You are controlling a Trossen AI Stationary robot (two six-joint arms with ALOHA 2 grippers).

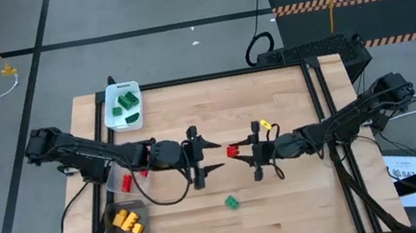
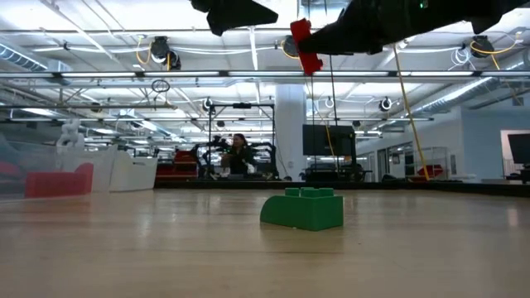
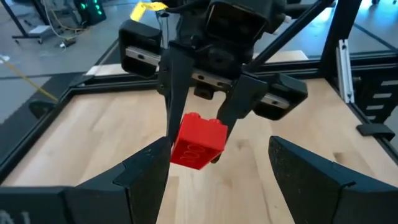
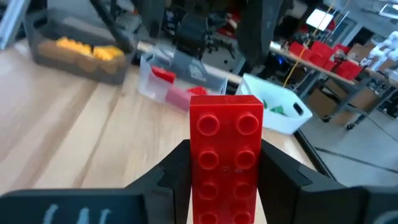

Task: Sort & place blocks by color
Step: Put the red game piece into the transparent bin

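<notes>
One red block (image 1: 232, 151) is pinched mid-air by the right gripper (image 1: 239, 150), faced by the wide-spread, empty left gripper (image 1: 213, 156); a green block (image 1: 231, 203) lies on the table (image 1: 307, 201).

block (image 1: 232, 150) between both hands, lone block (image 1: 231, 203) on table (image 1: 290, 204) nearby

Red block (image 1: 232, 150) in dark right end effector (image 1: 241, 150); green block (image 1: 231, 203) on pale wood table (image 1: 290, 204).

Your workspace is evenly, brightly lit by ceiling lights (image 2: 161, 51); soft shadows, and the trays behind are blurred in the right wrist view.
</notes>
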